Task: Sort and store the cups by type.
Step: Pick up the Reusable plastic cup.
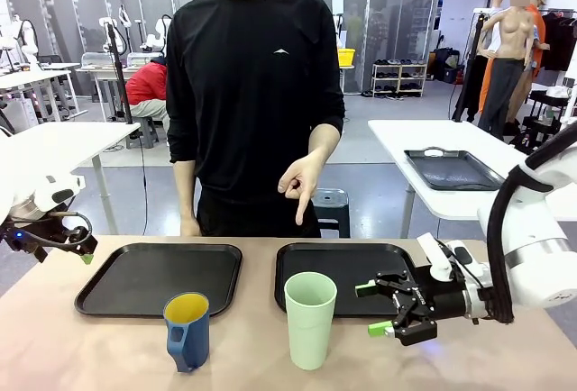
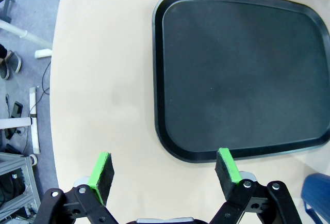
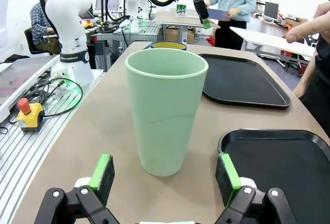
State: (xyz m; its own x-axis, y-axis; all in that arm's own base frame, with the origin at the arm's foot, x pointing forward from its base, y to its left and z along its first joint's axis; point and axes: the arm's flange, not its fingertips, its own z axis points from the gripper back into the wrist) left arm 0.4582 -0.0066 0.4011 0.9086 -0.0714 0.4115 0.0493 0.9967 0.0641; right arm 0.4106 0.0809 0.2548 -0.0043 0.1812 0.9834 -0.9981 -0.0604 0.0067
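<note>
Right gripper (image 1: 371,309) is wide open, turned on its side and aimed at the mint-green tumbler (image 1: 310,319). The tumbler stands upright on the bare table just in front of the right tray (image 1: 343,260). The pads aren't around it yet; it sits just ahead of them. Left gripper (image 2: 165,170) is open too, hanging over the table by the outer end of the left tray (image 1: 135,274). The blue cup (image 1: 187,330) stands upright in front of that tray, near the tumbler. The person's hand (image 1: 300,184) points down toward the right tray, so I'd guess the tumbler goes there. My tips: slide straight in until the cup is centred between the pads, grab around mid-height, and squeeze gently since it looks like light plastic. Then lift enough to clear the tray rim and don't swing toward the blue cup. No readable writing anywhere, just a small white logo on the person's black shirt.
</note>
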